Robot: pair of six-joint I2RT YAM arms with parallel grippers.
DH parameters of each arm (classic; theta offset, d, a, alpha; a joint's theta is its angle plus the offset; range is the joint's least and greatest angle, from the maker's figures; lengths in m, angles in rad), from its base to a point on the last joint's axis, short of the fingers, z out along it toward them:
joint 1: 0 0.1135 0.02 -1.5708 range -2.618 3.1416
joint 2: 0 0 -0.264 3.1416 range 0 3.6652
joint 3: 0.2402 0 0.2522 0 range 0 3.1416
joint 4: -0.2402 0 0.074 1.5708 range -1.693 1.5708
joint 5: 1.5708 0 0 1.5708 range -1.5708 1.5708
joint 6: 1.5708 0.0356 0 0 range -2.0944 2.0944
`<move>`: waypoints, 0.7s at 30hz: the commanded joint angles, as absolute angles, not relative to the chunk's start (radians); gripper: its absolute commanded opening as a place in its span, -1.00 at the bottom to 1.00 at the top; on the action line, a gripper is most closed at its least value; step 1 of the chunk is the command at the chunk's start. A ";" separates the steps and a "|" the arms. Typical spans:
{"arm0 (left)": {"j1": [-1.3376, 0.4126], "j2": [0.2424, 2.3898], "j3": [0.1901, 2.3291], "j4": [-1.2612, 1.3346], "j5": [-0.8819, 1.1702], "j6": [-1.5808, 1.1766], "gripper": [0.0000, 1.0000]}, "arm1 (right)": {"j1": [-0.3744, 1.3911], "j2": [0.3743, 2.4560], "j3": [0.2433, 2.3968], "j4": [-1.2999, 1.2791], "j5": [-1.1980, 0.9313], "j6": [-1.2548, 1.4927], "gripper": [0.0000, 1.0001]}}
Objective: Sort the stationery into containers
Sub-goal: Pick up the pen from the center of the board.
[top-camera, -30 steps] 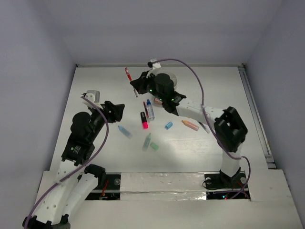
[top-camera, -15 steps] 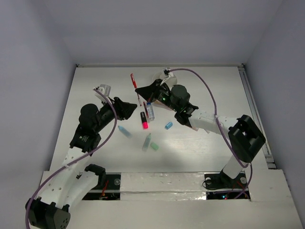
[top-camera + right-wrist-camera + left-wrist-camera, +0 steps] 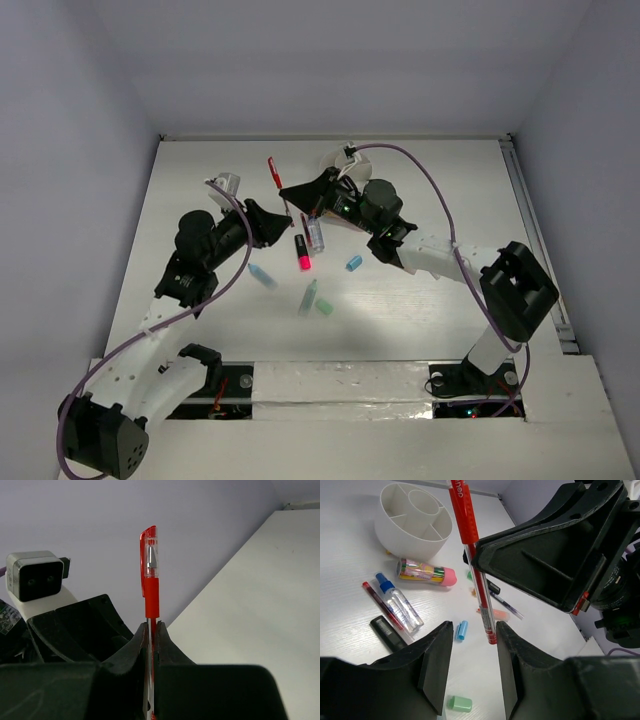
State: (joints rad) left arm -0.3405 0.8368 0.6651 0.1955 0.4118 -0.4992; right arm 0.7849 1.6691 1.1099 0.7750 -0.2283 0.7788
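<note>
My right gripper (image 3: pixel 290 190) is shut on a red pen (image 3: pixel 272 172) and holds it upright above the table; the right wrist view shows the pen (image 3: pixel 150 580) pinched between the closed fingers (image 3: pixel 152 627). My left gripper (image 3: pixel 280 224) is open, and in the left wrist view the pen's lower end (image 3: pixel 489 630) hangs between its fingertips (image 3: pixel 472 640), close to the right one, with no grip on it. The round white divided cup (image 3: pixel 415 517) stands beyond. Loose stationery lies on the table: a pink-capped marker (image 3: pixel 422 572), a clear blue-capped piece (image 3: pixel 400 602) and a thin red pen (image 3: pixel 382 607).
More pieces lie mid-table: a black and pink marker (image 3: pixel 301 251), a blue cap (image 3: pixel 354 263), a light blue piece (image 3: pixel 261 275) and green pieces (image 3: pixel 308 297). Walls enclose the table on the far, left and right sides. The right arm hides most of the cup from above.
The right gripper rose and moved toward the near edge with the red pen, and is still moving. The left gripper moved right until its open fingers straddle the pen's lower end.
</note>
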 commanded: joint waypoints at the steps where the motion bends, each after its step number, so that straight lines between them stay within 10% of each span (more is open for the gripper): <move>1: -0.354 0.839 0.670 0.282 0.428 -0.512 -0.28 | 0.782 1.637 1.112 0.859 -0.297 0.816 -1.00; 7: -0.364 0.853 0.657 0.328 0.451 -0.526 -0.34 | 0.793 1.641 1.104 0.880 -0.337 0.844 -1.00; 13: -0.373 0.874 0.652 0.319 0.425 -0.540 -1.00 | 0.793 1.647 1.085 0.911 -0.373 0.871 -1.00; 17: -0.373 0.865 0.666 0.299 0.408 -0.535 -1.00 | 0.793 1.632 1.069 0.905 -0.390 0.877 -0.96; 20: -0.373 0.856 0.702 0.229 0.391 -0.497 -1.00 | 0.793 1.594 1.087 0.815 -0.408 0.820 -0.16; 21: -0.373 0.854 0.713 0.206 0.379 -0.482 -1.00 | 0.793 1.585 1.104 0.767 -0.422 0.792 0.45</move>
